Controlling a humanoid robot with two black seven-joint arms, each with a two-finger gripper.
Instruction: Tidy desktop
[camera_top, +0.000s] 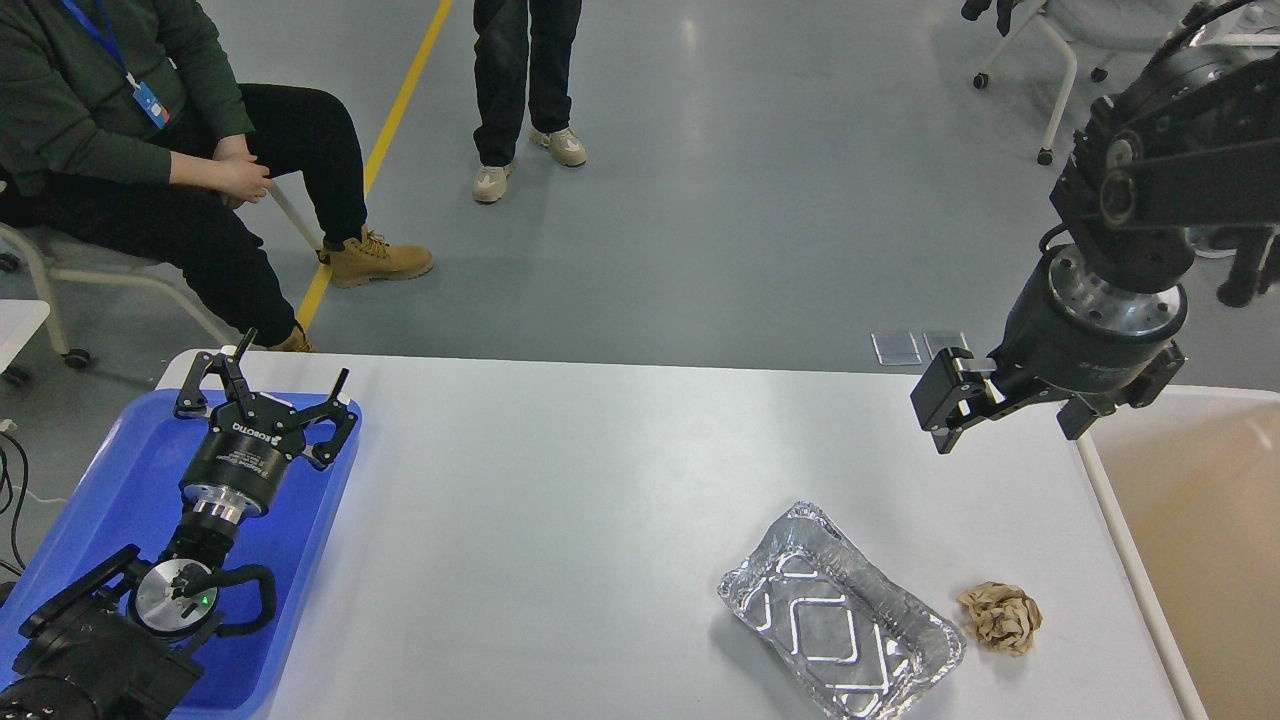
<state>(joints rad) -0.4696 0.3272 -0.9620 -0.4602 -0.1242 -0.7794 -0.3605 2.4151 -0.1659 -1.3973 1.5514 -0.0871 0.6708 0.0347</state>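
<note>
Blue tray (120, 470) cut off left, beige bin (1200, 520) cut off right

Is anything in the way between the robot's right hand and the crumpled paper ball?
Nothing visible. The right gripper hangs above the desktop, and only bare tabletop lies between it and the paper ball. The foil tray sits beside the ball, to its left.

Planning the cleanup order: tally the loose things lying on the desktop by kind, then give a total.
Foil tray: 1
Crumpled brown paper ball: 1
Total: 2 loose things on the desktop. The blue tray at its left edge and the beige bin at its right are containers and are not counted.
</note>
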